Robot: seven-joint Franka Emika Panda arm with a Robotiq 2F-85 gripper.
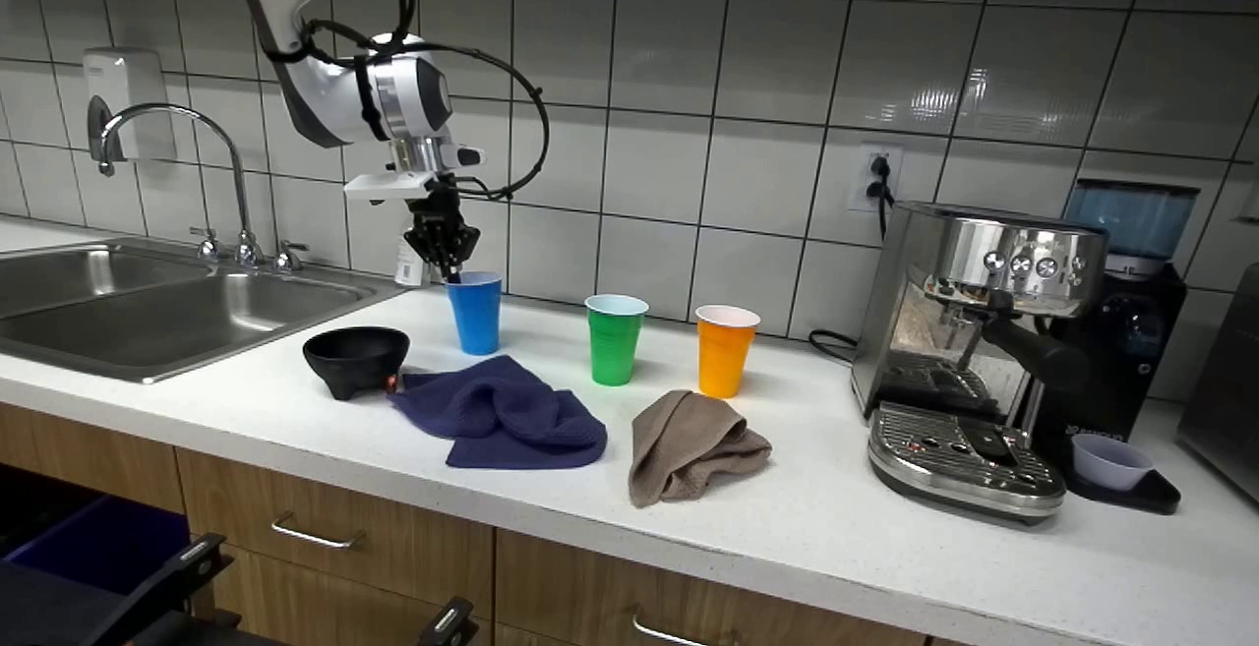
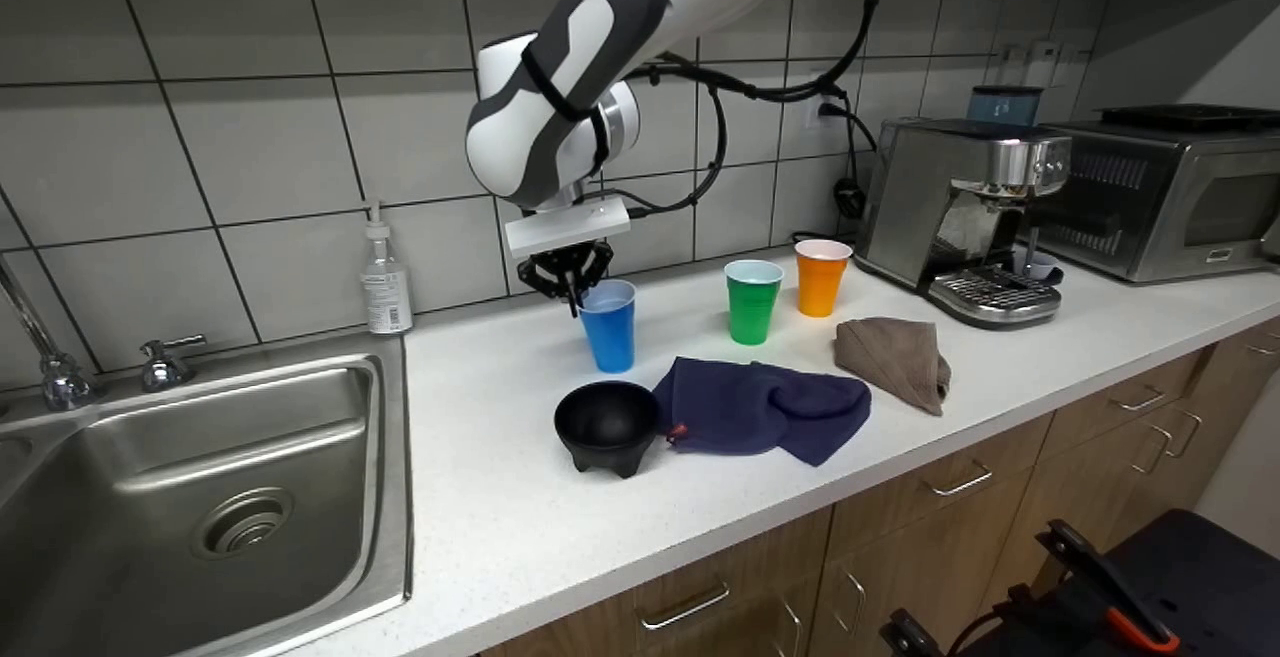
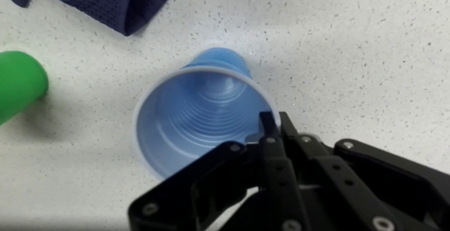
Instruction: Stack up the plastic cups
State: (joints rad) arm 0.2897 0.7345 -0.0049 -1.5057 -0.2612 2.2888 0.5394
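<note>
The blue cup (image 1: 479, 319) (image 2: 612, 332) stands mouth up on the counter, the farthest toward the sink of three plastic cups. My gripper (image 1: 453, 277) (image 3: 277, 120) is shut on its rim: in the wrist view one finger (image 3: 268, 122) is inside the blue cup (image 3: 197, 118) and the other (image 3: 288, 125) outside, with the wall pinched between. Upright in both exterior views are the green cup (image 1: 615, 346) (image 2: 752, 309) and, beyond it, the orange cup (image 1: 725, 359) (image 2: 820, 282). At the wrist view's left edge, part of the green cup (image 3: 19, 83) shows; the orange cup is out of that view.
A black bowl (image 1: 354, 361) (image 2: 605, 419) and a navy cloth (image 1: 511, 415) lie in front of the blue cup. Nearer the orange cup is a brown cloth (image 1: 689, 444). The sink (image 2: 390, 457) borders one side, the coffee machine (image 1: 974, 351) the other. Behind runs a tiled wall (image 1: 649, 174).
</note>
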